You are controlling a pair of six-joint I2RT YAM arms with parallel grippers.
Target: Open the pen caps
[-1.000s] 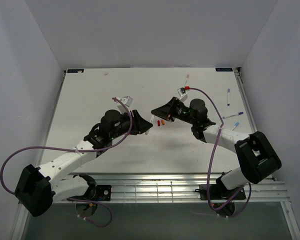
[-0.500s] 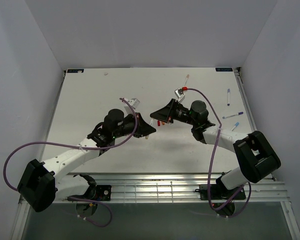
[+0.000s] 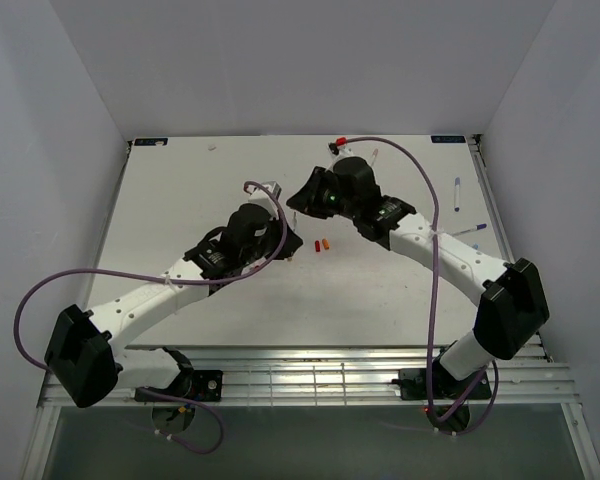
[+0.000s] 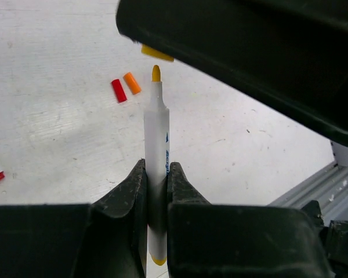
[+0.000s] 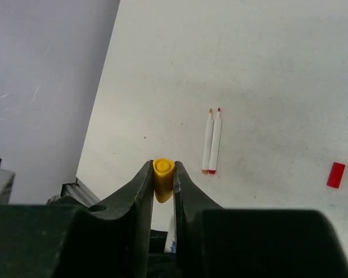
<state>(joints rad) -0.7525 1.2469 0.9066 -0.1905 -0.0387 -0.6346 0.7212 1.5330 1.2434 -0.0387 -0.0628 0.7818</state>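
Observation:
My left gripper (image 4: 156, 168) is shut on a white pen barrel (image 4: 156, 139) whose bare yellow tip (image 4: 156, 72) points away from the camera. The pen's yellow cap (image 5: 163, 174) is off it and pinched in my shut right gripper (image 5: 162, 168). From the left wrist that cap (image 4: 157, 53) shows just beyond the tip, under the right gripper's black body. From above, the left gripper (image 3: 288, 243) and right gripper (image 3: 298, 197) stand close together at mid table. A loose red cap (image 3: 317, 244) and orange cap (image 3: 326, 243) lie on the table beside them.
Two uncapped pens, orange (image 5: 207, 142) and red (image 5: 216, 141), lie side by side on the table. Capped pens lie at the right: a purple one (image 3: 457, 192), a blue one (image 3: 470, 230), and a pink one (image 3: 375, 155) at the back. The table's near edge meets a metal rail (image 3: 310, 375).
The left gripper closed on the pen barrel. The right arm swung up and toward the back of the table with the yellow cap, which came off the pen.

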